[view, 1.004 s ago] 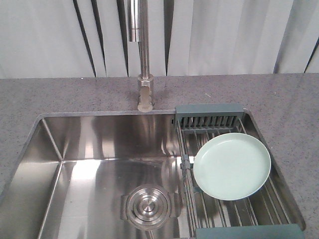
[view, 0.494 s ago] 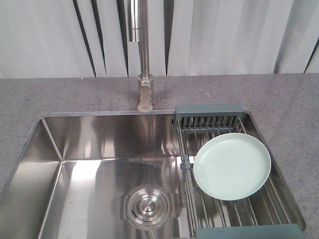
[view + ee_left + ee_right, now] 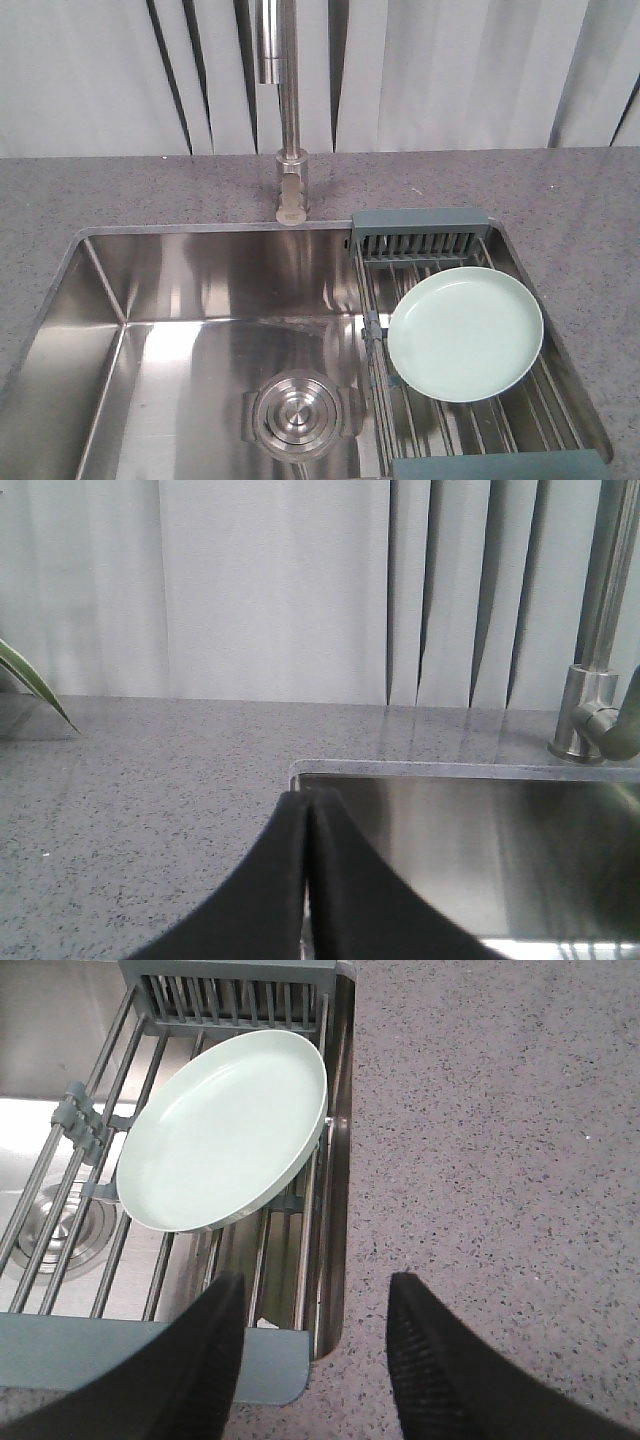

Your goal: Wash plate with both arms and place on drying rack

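Observation:
The pale mint-green plate (image 3: 466, 333) (image 3: 222, 1143) lies flat on the steel rods of the drying rack (image 3: 420, 243) (image 3: 232, 980), which spans the right end of the sink. My right gripper (image 3: 315, 1285) hovers open near the rack's front end piece and the sink's right rim, short of the plate and holding nothing. In the left wrist view my left gripper (image 3: 307, 800) is shut with nothing in it, pointing toward the sink's back left corner. Neither arm shows in the front view.
The steel sink (image 3: 200, 270) has a round drain (image 3: 297, 413) in its floor. A tall steel faucet (image 3: 288, 120) stands behind it on the grey speckled counter (image 3: 560, 200). A green leaf (image 3: 30, 685) reaches in at the far left. Vertical blinds line the back.

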{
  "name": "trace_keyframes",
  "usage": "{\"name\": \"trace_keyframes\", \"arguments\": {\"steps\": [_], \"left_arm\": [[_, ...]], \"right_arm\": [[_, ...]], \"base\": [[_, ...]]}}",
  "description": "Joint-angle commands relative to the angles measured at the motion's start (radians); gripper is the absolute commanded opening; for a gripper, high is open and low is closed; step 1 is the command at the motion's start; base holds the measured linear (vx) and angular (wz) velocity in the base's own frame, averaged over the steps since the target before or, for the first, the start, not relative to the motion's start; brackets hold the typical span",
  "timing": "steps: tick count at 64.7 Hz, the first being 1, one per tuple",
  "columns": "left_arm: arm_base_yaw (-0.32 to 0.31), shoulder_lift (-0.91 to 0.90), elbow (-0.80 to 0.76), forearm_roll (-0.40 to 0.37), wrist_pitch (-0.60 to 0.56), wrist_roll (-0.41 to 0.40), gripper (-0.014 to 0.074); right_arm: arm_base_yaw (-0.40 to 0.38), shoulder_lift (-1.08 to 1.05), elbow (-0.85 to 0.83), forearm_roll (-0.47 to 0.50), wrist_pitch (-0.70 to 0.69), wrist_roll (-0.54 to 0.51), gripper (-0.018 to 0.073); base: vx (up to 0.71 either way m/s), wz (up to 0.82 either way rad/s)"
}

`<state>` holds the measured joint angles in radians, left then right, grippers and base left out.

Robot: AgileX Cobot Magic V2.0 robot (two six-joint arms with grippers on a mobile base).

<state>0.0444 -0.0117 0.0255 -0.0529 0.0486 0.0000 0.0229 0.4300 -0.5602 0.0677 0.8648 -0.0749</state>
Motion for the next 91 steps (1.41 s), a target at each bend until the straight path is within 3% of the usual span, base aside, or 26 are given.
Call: {"name": "trace_keyframes", "arguments": {"steps": [1, 69, 76, 84, 91], "left_arm": [[0.003, -0.016, -0.024, -0.017, -0.083, 0.008, -0.0006], [0.003, -0.014, -0.025, -0.016, -0.080, 0.000, -0.0006], [0.003, -0.014, -0.025, -0.016, -0.080, 0.000, -0.0006], [0.003, -0.014, -0.025, -0.016, -0.080, 0.000, -0.0006], [0.003, -0.014, -0.025, -0.016, -0.080, 0.000, -0.0006]], "right_arm": [[-0.004, 0.007, -0.024, -0.003, -0.061, -0.004, 0.0327], [-0.004, 0.007, -0.024, -0.003, -0.061, -0.004, 0.0327], [-0.004, 0.006, -0.024, -0.037, -0.069, -0.005, 0.0321], [-0.003, -0.031, -0.023, -0.040, -0.071, -0.004, 0.0295], [-0.003, -0.077, 0.022, -0.040, -0.170, -0.004, 0.0204]], "base": [[0.00, 0.00], [0.00, 0.00], [0.00, 0.00], [0.00, 0.00], [0.00, 0.00]]}}
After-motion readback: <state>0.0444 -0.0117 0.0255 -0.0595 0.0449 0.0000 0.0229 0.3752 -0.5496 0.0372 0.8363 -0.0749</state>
